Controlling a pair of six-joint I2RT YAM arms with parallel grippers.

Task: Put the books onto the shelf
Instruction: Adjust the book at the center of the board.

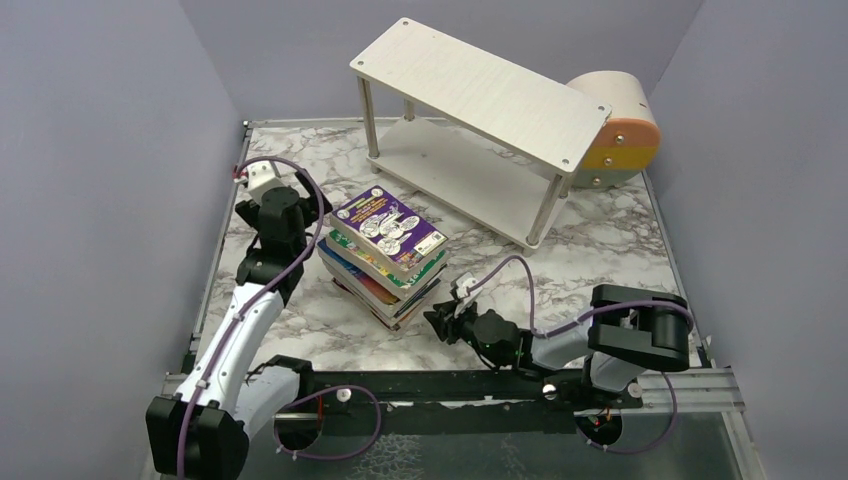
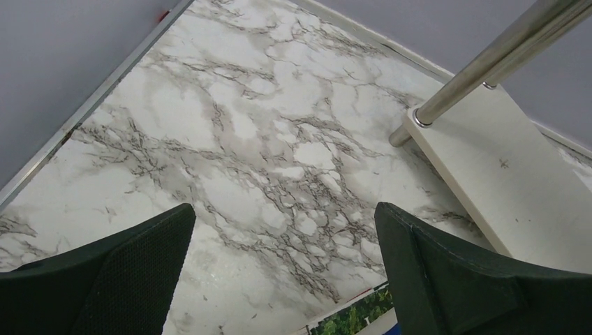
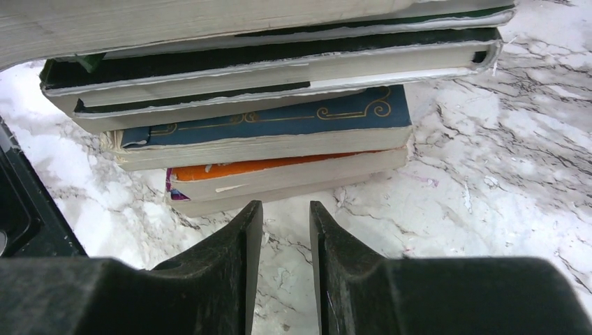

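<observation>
At the left of the top view, your left gripper [image 1: 316,205] hovers over the tabletop [image 1: 620,250] just beside the left edge of the pile. Its own camera shows the fingers [image 2: 139,265] spread wide with nothing between them, only bare marble below and a corner of a book cover at the bottom edge.

Just right of it, the books [image 1: 385,250] lie in one slightly fanned stack on the tabletop at centre-left of the frame, a purple cartoon cover [image 1: 390,225] on top. Every book you can see is in this pile.

At the lower centre, your right gripper [image 1: 437,320] sits low, near the stack's right side, and points at it. From its wrist view the fingers [image 3: 230,258] are pressed nearly together with only a thin gap, holding nothing, and the bottom spines, orange and blue, are straight ahead but not touched.

Further right and toward the top of the frame stands the shelf [image 1: 480,90], apart from the stack. No book shows on its upper board or on the visible part of the lower one. The round box [image 1: 625,135] lies behind its right end.

As I judge it, nothing is placed yet: the whole stack has to be moved.
</observation>
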